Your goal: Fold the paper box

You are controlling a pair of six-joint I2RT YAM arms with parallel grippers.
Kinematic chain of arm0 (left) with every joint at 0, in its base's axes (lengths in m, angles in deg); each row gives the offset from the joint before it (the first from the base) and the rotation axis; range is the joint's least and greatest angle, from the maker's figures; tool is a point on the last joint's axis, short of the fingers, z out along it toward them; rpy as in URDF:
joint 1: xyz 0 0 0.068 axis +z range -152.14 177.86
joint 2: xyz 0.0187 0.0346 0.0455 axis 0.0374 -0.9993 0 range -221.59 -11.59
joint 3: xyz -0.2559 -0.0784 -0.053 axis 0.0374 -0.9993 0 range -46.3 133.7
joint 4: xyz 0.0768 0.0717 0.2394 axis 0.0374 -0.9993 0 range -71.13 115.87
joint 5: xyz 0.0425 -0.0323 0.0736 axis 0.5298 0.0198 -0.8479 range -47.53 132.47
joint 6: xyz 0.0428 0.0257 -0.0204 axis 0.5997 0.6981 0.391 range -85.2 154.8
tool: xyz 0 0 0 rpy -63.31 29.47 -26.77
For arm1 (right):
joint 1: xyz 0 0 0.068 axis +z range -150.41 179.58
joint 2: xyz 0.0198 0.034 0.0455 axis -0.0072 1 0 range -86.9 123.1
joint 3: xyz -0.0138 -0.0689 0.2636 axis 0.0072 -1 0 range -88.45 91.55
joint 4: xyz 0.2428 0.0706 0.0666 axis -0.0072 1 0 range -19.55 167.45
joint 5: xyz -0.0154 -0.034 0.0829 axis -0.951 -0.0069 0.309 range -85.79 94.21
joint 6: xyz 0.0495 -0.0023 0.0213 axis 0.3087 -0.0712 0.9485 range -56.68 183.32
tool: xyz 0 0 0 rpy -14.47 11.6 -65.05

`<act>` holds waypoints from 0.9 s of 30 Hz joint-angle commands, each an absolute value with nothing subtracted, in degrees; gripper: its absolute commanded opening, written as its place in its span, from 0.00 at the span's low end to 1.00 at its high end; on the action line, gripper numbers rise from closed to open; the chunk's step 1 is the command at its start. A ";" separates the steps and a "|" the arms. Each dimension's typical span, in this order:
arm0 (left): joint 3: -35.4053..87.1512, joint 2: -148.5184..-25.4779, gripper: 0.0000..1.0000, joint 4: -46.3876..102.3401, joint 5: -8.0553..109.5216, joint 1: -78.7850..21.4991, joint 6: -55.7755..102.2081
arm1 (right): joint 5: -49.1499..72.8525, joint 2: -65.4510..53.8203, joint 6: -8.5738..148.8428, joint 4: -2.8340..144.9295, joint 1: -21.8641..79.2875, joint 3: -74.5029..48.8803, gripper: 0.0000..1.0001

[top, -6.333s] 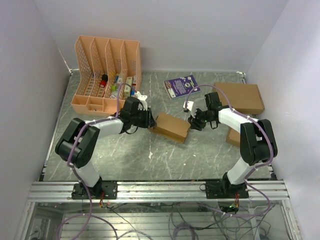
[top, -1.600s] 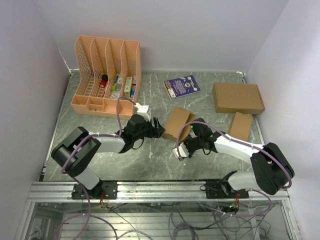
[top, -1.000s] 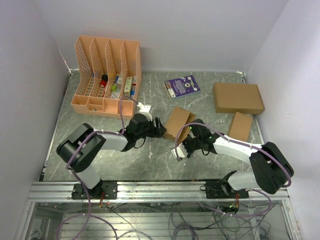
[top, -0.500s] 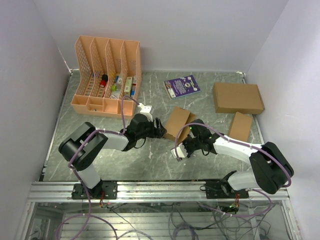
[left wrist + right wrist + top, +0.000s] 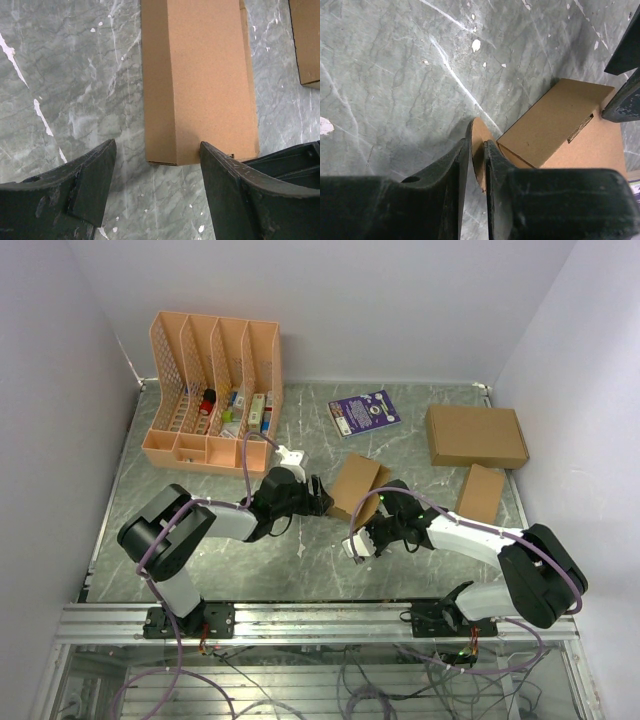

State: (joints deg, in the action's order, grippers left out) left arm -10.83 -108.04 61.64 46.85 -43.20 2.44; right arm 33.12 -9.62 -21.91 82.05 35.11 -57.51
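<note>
The grey marbled table (image 5: 200,560) carries everything. At its far left stands a pink slotted file organizer (image 5: 213,390) with small items in its compartments. At the far right lies a wide brown cardboard box (image 5: 476,435). The two arms reach in from the near edge and meet around the middle. There the paper box (image 5: 356,488), a slim brown oblong carton, lies flat on the marble at a slant between the two grippers. It is well apart from a second small brown carton (image 5: 482,493), which lies just in front of the wide box. A purple booklet (image 5: 364,412) lies beyond the paper box, toward the back wall. The left gripper (image 5: 318,496) sits at the carton's left end with its jaws spread wide and holding nothing. In the left wrist view the end of the paper box (image 5: 200,75) lies in the gap of the left gripper (image 5: 157,150); one finger is over bare marble beside it and the other is at the carton's corner. The right gripper (image 5: 378,520) is at the near end. In the right wrist view the right gripper (image 5: 477,142) has its jaws drawn narrow on a rounded flap (image 5: 477,150), which stands out from the end of the paper box (image 5: 555,125).
</note>
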 commanded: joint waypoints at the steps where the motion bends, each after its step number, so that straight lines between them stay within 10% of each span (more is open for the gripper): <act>1: -9.16 -108.38 0.78 63.14 47.83 -42.95 3.42 | 32.76 -10.56 -21.32 80.39 35.52 -58.60 0.20; 27: -8.85 -109.85 0.78 60.68 46.68 -42.84 4.30 | 32.22 -11.14 -20.64 80.73 34.54 -59.01 0.00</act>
State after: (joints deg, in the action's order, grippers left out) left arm -10.02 -108.74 61.38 46.81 -43.20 2.98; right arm 32.22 -10.30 -20.64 79.23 35.38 -58.14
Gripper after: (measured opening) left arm 0.776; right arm 0.011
